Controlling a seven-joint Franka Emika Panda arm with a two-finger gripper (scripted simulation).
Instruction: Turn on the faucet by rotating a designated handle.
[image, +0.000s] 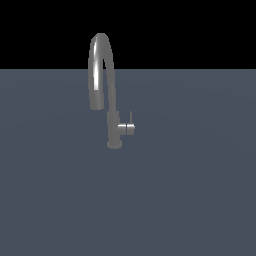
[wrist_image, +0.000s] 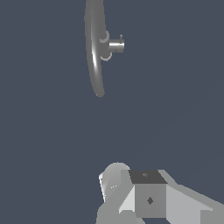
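The faucet (image: 103, 75) is a tall grey metallic tap with a high arched spout, standing upright on the grey floor in the middle of the exterior view. Its handle (image: 127, 128) is a short horizontal stub that sticks out from the lower body toward the exterior view's right. A thin lever rod (image: 131, 117) points up at its end. The wrist view looks down on the faucet (wrist_image: 94, 48) and the handle (wrist_image: 116, 45) from a distance. No gripper fingers show in the exterior view. Nothing touches the handle.
A flat grey floor (image: 190, 190) spreads around the faucet under a black background. Grey blocky parts of the gripper (wrist_image: 148, 197) fill the lower edge of the wrist view, well apart from the faucet.
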